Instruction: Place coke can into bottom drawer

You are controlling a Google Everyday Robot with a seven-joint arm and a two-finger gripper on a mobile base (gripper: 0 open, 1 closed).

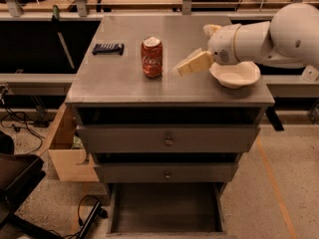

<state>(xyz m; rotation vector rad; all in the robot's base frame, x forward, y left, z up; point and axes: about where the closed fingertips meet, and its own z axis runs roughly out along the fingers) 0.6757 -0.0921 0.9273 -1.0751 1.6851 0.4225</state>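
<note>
The red coke can (152, 57) stands upright on the grey cabinet top (124, 83), left of centre. My gripper (192, 63) reaches in from the right on its white arm (269, 36) and hangs just right of the can, apart from it and holding nothing. The bottom drawer (167, 207) is pulled out at floor level, and its dark flat interior has nothing in it.
A white bowl (235, 74) sits on the top at the right, under the arm. A small black object (108, 48) lies at the left. Two knobbed drawers (168, 140) are shut. A wooden box (65, 148) stands left of the cabinet; cables lie on the floor.
</note>
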